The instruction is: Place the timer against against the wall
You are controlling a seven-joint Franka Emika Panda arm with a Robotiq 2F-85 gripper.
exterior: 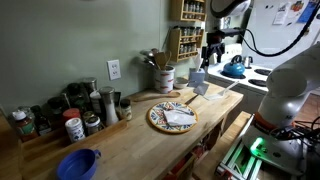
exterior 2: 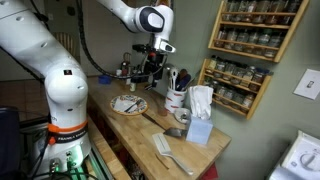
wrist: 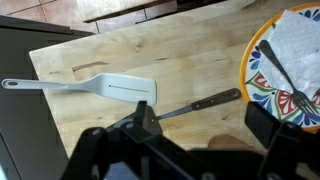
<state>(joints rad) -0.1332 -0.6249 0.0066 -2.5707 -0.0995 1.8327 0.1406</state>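
The gripper [wrist: 205,128] hangs high over one end of the wooden counter [exterior: 120,145]. In the wrist view its jaws stand wide apart, with nothing clearly held between them. Below it in that view a white spatula [wrist: 105,87] and a dark-handled metal turner [wrist: 205,102] lie on the wood just beside each other, the blade end of the turner hidden behind a finger. A patterned plate [wrist: 258,82] sits at the right edge of the view, carrying a fork [wrist: 285,80] and a white napkin [wrist: 300,35]

In an exterior view a jar [exterior: 125,107] shows as a small dark stubby shape at the end of a row of spice jars [exterior: 75,122]. It stands on the counter near the wall [exterior: 60,40], below the white outlet plate [exterior: 114,69] and well apart from the gripper. It is too small to tell whether it touches the wall. A blue cup [exterior: 78,163] sits at the near edge of the counter, a crock [exterior: 163,76] of utensils stands by the wall, and a spice rack [exterior: 187,30] hangs above it. A tissue box [exterior 2: 199,125] stands near the spatula
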